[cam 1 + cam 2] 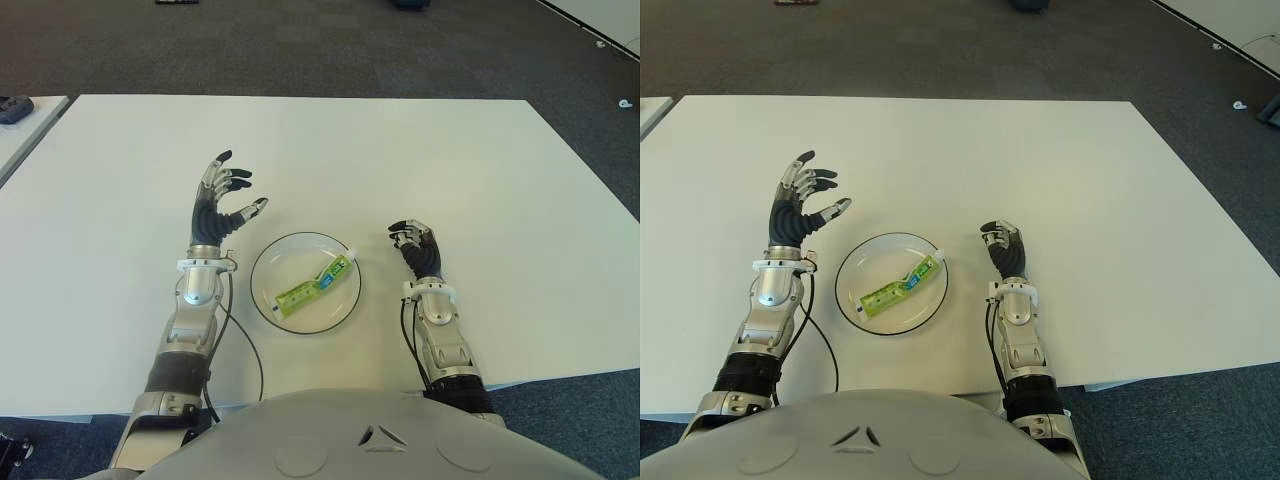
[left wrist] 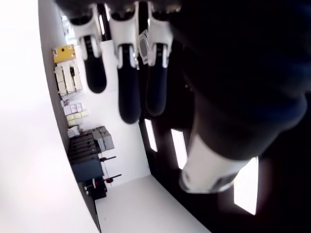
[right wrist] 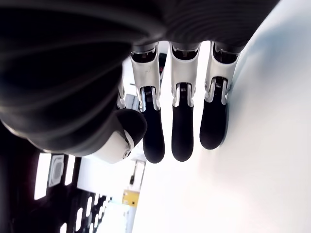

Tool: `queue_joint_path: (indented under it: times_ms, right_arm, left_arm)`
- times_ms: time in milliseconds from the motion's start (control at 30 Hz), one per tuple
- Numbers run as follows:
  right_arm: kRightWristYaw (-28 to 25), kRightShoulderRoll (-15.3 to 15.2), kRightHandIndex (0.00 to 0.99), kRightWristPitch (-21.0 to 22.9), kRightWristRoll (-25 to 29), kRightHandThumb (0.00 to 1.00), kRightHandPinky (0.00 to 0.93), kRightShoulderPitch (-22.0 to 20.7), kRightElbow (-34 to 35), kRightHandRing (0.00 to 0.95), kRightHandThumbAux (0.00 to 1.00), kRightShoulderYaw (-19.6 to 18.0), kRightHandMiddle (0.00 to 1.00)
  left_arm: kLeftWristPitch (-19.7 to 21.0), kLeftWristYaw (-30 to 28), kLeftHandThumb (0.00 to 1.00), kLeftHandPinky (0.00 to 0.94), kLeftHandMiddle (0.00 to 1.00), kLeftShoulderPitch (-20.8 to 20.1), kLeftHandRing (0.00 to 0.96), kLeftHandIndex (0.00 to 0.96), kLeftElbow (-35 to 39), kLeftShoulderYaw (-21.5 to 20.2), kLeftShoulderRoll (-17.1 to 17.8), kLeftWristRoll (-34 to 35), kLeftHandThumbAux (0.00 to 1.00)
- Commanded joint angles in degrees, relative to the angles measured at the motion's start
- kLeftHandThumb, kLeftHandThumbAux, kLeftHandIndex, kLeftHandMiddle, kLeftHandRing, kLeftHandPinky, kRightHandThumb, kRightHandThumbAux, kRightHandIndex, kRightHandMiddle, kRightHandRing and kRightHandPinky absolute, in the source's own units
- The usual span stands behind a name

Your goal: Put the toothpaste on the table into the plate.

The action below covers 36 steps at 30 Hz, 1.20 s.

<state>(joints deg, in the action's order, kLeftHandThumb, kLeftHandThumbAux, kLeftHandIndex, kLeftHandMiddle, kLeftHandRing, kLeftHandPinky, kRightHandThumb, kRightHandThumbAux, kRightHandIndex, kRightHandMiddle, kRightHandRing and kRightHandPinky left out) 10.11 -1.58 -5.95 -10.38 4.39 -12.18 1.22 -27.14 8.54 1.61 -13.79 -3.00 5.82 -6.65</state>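
A green and white toothpaste tube (image 1: 314, 285) lies inside the white, dark-rimmed plate (image 1: 268, 300) near the table's front edge, its cap toward the back right. My left hand (image 1: 222, 200) is raised above the table just left of the plate, fingers spread, holding nothing. My right hand (image 1: 415, 244) shows right of the plate, fingers relaxed and holding nothing. In the left wrist view the fingers (image 2: 129, 92) extend straight with nothing between them. In the right wrist view the fingers (image 3: 181, 131) also hang loose beside the white table.
The white table (image 1: 400, 150) stretches wide behind and to both sides of the plate. A second white surface (image 1: 20, 130) with a dark object stands at the far left. Dark carpet surrounds the table.
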Motion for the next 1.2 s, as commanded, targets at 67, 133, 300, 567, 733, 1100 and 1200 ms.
queue_joint_path:
  times_ms: [67, 133, 300, 567, 733, 1100, 1200]
  right_arm:
    - [0.57, 0.63, 0.418, -0.73, 0.73, 0.714, 0.419, -0.73, -1.62, 0.407, 0.733, -0.57, 0.419]
    - [0.71, 0.71, 0.418, -0.9, 0.78, 0.713, 0.419, -0.85, -1.85, 0.406, 0.733, -0.69, 0.418]
    - [1.21, 1.0, 0.418, -1.18, 0.82, 0.713, 0.42, -1.03, -2.24, 0.405, 0.733, -0.96, 0.416]
    - [2.51, 1.46, 0.419, -3.73, 0.93, 0.711, 0.449, -1.34, -3.48, 0.424, 0.733, -1.52, 0.426]
    - [2.98, 1.65, 0.42, -5.35, 0.84, 0.71, 0.457, -1.34, -3.94, 0.436, 0.732, -1.64, 0.434]
    - [3.9, 2.0, 0.42, -6.54, 0.4, 0.71, 0.458, -1.02, -3.61, 0.442, 0.732, -1.58, 0.443]
    - [4.07, 2.13, 0.42, -6.46, 0.23, 0.71, 0.458, -0.96, -3.31, 0.442, 0.732, -1.43, 0.443]
  left_arm:
    - [0.15, 1.05, 0.539, 0.471, 0.497, 0.79, 0.481, 0.444, -1.21, -1.73, -1.7, 1.8, 0.774]
    - [0.74, 1.06, 0.614, 0.474, 0.505, 1.07, 0.489, 0.436, -1.3, -2.02, -1.99, 1.94, 0.748]
    - [2.37, 0.87, 0.68, 0.481, 0.527, 1.82, 0.506, 0.431, -1.25, -2.37, -2.4, 1.99, 0.724]
    - [2.01, -1.18, 0.697, 0.507, 0.563, 3.53, 0.534, 0.431, -2.6, -2.03, -2.62, 3.16, 0.718]
    - [1.97, -3.19, 0.698, 0.502, 0.572, 4.57, 0.535, 0.432, -3.19, -2.24, -2.96, 5.52, 0.718]
    - [0.32, -6.66, 0.704, 0.551, 0.588, 5.83, 0.563, 0.433, -5.39, -2.59, -3.1, 8.1, 0.716]
    - [0.16, -5.68, 0.704, 0.554, 0.591, 6.35, 0.569, 0.433, -5.57, -1.95, -3.05, 6.0, 0.716]
